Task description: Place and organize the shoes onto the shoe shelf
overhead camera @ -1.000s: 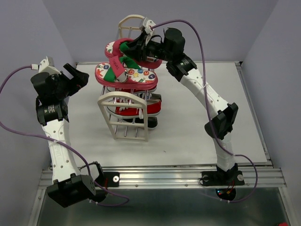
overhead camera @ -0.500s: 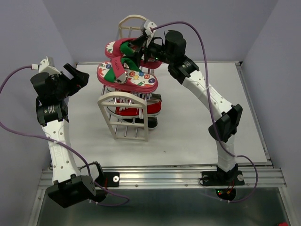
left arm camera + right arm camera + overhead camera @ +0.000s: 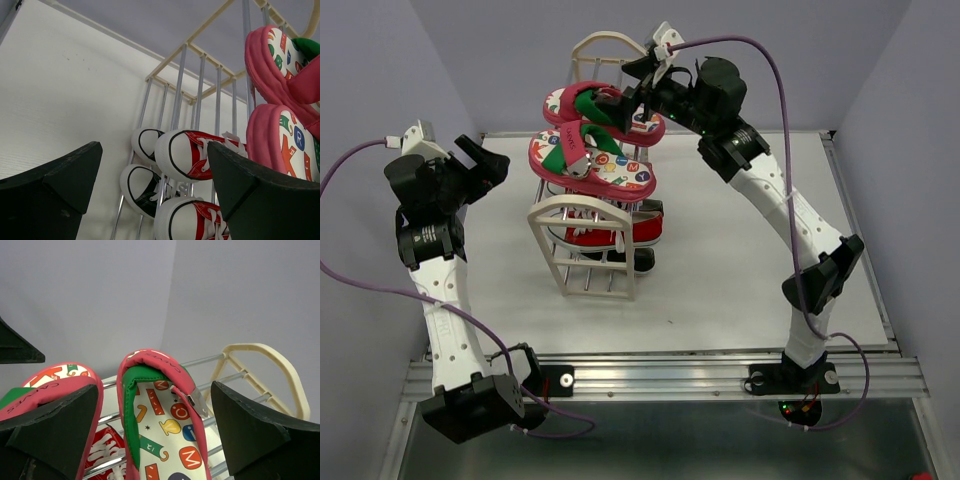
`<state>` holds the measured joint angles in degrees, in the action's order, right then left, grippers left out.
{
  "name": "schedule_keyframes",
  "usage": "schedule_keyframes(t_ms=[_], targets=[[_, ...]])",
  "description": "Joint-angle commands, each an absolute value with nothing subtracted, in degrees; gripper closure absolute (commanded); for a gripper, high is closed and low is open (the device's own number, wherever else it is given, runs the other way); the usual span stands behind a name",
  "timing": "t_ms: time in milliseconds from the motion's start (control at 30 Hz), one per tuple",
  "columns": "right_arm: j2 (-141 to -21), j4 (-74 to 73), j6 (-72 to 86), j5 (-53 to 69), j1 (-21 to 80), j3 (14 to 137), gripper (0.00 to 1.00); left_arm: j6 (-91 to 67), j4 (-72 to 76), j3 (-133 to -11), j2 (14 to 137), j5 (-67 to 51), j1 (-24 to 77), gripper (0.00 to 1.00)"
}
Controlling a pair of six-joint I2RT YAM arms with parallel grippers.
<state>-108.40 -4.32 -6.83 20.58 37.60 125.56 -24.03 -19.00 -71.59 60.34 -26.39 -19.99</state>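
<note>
**All three pairs lie on the shelf, and both my pincers are open**

My right pincer (image 3: 154, 390) is high above the far end of the shelf (image 3: 582, 245), and its jaws stand wide apart. The far flip-flop (image 3: 160, 425) lies between them with its dotted footbed up and its green strap on the left side in my wrist view. My fingers (image 3: 250, 430) do not squeeze it, and I cannot tell if one of them touches its edge. The near flip-flop (image 3: 590, 165) lies just beside it on the same top rods (image 3: 200, 85). It is turned at a small angle, and the two seem to touch at one side.

The red sneakers (image 3: 615, 232) sit side by side on the tier under the flip-flops. Their white toes point toward my left arm. The black sneakers (image 3: 142, 185) sit lower in the shelf with their toes the same way. From above I see only a small part of one near the bottom.

My left pincer (image 3: 485, 158) is in the air on the left of the shelf, well apart from it. It faces the shoes, its jaws are spread and it grips nothing.

The shelf stands upright on the white table (image 3: 740, 250), a little left of the middle.
</note>
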Motion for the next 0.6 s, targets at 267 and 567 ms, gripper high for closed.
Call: schedule_keyframes(t_ms=[267,567], targets=[[-95.3,-8.87,-3.87,-10.52,37.62,115.95,0.0,-22.59,-16.79,-70.93,57.66,-25.41,-20.3,0.01],[-77.01,-13.36,2.46,-13.2,36.39,93.01,0.0,-22.24,-17.75,-72.16,58.27,-24.96,-20.39,0.01]])
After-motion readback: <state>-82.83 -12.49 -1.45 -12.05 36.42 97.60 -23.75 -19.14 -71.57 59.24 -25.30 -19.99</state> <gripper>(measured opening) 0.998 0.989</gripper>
